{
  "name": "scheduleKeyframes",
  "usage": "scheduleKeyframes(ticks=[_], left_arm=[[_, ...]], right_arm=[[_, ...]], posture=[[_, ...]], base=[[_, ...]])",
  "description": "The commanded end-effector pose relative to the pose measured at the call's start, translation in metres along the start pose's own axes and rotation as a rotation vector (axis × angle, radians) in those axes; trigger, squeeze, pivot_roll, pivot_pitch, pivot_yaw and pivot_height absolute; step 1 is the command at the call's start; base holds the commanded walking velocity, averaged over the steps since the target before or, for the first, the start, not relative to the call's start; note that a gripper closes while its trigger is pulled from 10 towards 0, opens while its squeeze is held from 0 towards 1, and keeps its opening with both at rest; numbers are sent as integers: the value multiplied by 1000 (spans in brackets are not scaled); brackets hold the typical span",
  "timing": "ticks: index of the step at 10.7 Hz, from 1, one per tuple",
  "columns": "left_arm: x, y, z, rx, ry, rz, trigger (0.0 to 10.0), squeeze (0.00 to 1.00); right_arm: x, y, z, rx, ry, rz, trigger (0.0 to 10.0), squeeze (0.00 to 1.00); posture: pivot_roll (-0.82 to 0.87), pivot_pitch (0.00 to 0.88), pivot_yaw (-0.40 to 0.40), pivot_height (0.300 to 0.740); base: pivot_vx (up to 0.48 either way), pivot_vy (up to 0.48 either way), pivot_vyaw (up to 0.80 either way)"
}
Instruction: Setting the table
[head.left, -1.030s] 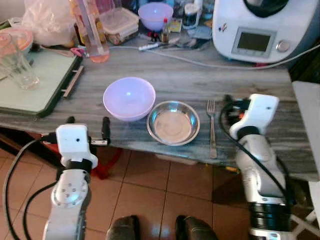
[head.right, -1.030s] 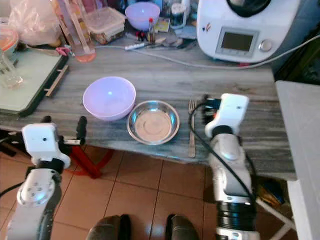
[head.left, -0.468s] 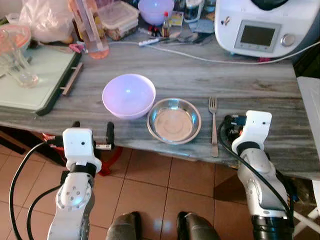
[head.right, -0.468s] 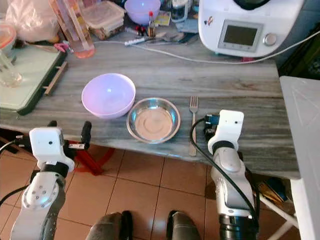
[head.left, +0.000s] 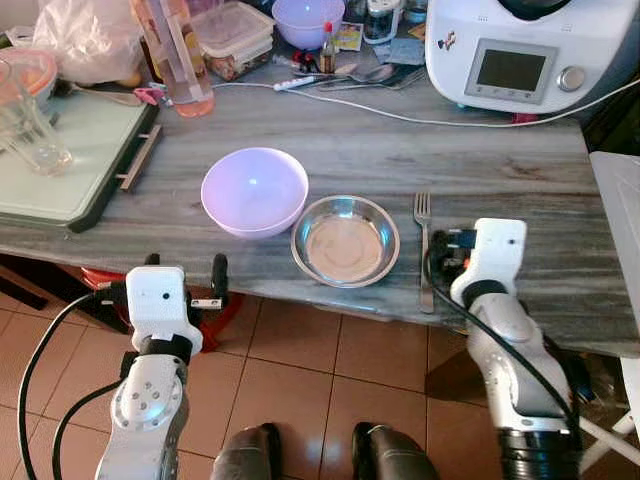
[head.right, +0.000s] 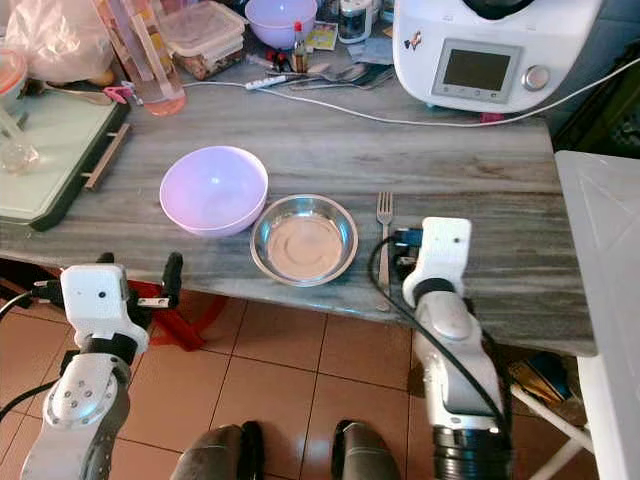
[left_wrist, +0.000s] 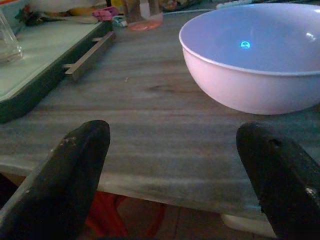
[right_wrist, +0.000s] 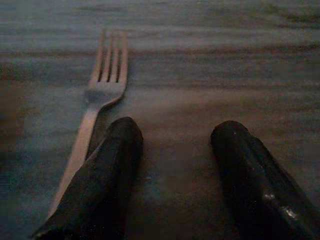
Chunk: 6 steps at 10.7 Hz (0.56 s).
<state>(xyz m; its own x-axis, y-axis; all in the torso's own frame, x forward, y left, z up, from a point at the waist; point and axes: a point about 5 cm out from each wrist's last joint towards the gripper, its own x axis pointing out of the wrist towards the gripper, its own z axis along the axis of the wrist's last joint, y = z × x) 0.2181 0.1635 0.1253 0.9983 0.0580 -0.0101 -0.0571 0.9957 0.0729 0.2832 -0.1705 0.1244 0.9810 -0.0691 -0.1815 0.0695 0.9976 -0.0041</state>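
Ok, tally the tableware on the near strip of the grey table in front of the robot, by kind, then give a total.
Lilac bowl: 1
Steel bowl: 1
Fork: 1
Total: 3

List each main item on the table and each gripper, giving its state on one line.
Lilac bowl: upright, empty.
Steel bowl: upright, empty, beside the lilac bowl.
Fork: flat, tines pointing away.
Left gripper: open, holding nothing.
Right gripper: open, beside the fork handle.
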Motion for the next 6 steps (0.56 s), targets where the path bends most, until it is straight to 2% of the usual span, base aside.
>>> scheduleKeyframes(ticks=[1, 6], left_arm=[[-2, 3, 0, 19, 5, 9, 10000, 0], [2, -1, 2, 9, -2, -5, 10000, 0]], right_arm=[[-3, 9, -10, 3, 51, 47, 10000, 0], [-2, 11, -6, 6, 27, 64, 10000, 0]], posture=[[89, 195, 37, 740], [87, 171, 35, 740]], base=[[0, 0, 0], [0, 0, 0]])
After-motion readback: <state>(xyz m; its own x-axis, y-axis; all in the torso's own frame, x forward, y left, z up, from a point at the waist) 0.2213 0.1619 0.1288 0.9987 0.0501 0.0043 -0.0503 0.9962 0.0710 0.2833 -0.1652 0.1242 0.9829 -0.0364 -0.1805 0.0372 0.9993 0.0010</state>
